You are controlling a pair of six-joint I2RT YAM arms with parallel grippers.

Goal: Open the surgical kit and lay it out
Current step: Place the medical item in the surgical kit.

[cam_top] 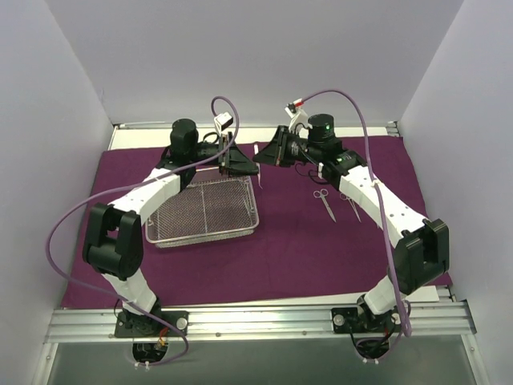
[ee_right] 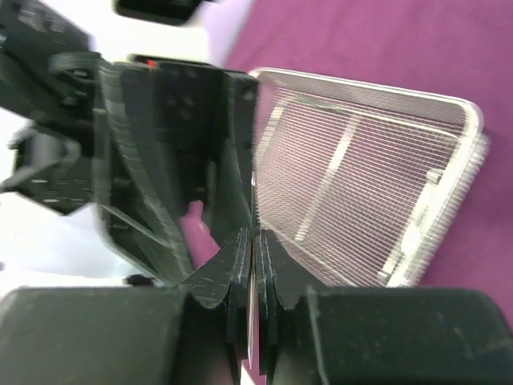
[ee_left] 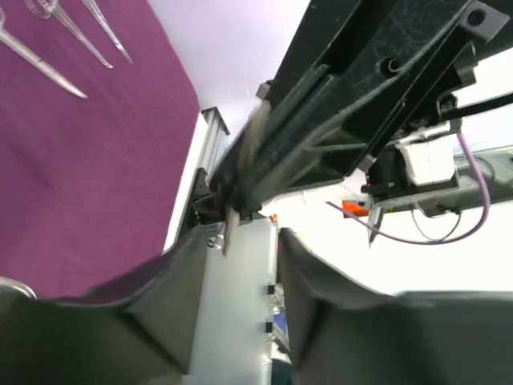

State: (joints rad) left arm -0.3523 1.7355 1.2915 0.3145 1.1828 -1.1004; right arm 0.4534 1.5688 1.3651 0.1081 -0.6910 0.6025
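The dark purple cloth [cam_top: 304,249] lies spread flat over the table. The silver mesh tray [cam_top: 204,239] sits on its left half and looks empty. Two thin steel instruments, scissors [cam_top: 325,202] and a second piece [cam_top: 351,207], lie on the cloth to the right. Both grippers meet tip to tip above the tray's far right corner. My right gripper [ee_right: 255,237] is shut on a thin steel instrument [ee_right: 252,325], held edge-on between the pads. My left gripper [ee_left: 240,241] faces it with its jaws apart and nothing between them. The instrument's tip [ee_left: 227,231] hangs just beyond the left fingers.
White walls close in the table on three sides. An aluminium rail [cam_top: 256,321] runs along the near edge by the arm bases, and another [cam_top: 377,127] along the back. The right arm's purple cable [cam_top: 365,120] arches over the back right.
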